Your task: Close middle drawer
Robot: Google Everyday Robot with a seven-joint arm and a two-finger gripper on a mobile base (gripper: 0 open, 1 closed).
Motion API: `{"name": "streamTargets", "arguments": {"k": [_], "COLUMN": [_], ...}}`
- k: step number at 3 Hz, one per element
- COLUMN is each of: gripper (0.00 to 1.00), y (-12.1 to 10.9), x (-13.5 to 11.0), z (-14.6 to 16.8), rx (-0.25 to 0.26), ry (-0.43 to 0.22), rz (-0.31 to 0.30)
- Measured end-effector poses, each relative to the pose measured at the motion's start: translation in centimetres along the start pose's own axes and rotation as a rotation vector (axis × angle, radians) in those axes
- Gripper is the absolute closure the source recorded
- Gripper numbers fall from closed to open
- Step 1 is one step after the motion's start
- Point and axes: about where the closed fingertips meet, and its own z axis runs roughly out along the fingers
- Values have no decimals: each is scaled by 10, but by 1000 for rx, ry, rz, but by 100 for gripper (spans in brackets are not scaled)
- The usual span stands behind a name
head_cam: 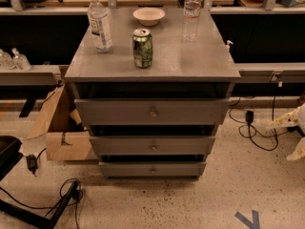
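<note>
Mid drawer (124, 146) sat in the grey table (190, 61), 2nd of 3 stacked fronts, btwn the bigger top drawer (114, 111) and the smaller bottom drawer (124, 169). Its front was a plain flat grey panel, matte, w/ one small round knob (153, 147) dead centre, no other fittings. A dark band ran along above the panel, same as above the other 2 fronts. From my cam angle I couldn't tell how far out it stood, and its box and inside were hidden behind the top drawer's front.

Pincer (282, 141) was at the far right edge, up at about table-top height, well apart from the drawers. It was pale and partly cut off by the frame. Its 2 fingers (286, 122) stood spread w/ bare floor showing btwn them, gripping nothing.

On the table top: labelled water bottle (100, 25) back left, green can (142, 47) near the middle, shallow bowl (148, 15) at the back, clear bottle (191, 13) back right, all upright and apart from each other.

Cardboard box (62, 137) was tucked just beside the table's left side, part hidden by it. A black object (7, 151) lower left was cut off, couldn't ID it. Cables (257, 137) on the floor at right, ends unclear.
</note>
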Motion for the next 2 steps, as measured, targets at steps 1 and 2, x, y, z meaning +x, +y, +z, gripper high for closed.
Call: {"name": "streamTargets", "arguments": {"k": [1,2], "gripper": [0,0], "y": [0,0], "x": [-1,-1], "z": [1,1], "rx": [-2,-2], "ry": [-2,-2], "rz": [-1,-1]}}
